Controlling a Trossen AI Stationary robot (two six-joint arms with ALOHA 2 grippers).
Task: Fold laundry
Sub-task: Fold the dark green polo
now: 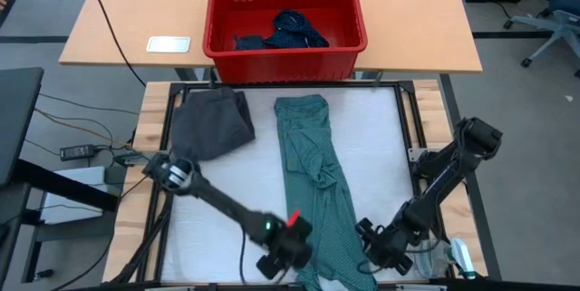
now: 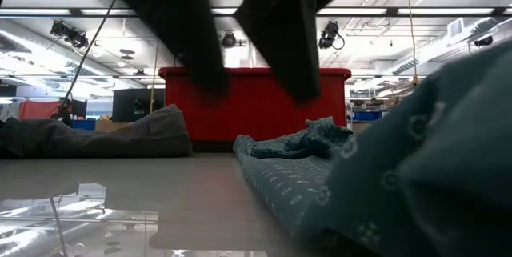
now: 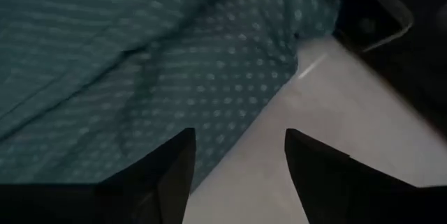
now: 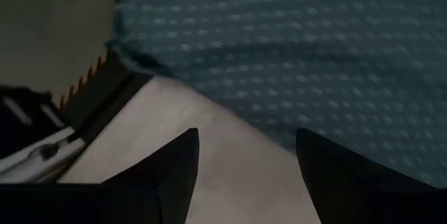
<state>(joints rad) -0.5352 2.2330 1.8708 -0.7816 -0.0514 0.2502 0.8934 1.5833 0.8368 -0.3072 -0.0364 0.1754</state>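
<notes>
Pair of trousers lies lengthwise on the desk (image 1: 381,137); we hover left end effector (image 1: 288,257) and right end effector (image 1: 379,246) spread, empty, flanking its near hem to pinch corners.

The left arm reaches in from the left side and runs diagonally toward the near edge, its elbow bent low. Its left claw (image 1: 288,253) sits at the near edge, fingers (image 3: 167,175) spread apart with nothing between them. The right arm folds down from the right side, its upper joint raised and its forearm slanting back toward the near edge. The right claw (image 1: 379,247) lies low there too, fingers (image 4: 171,172) parted and empty.
</notes>
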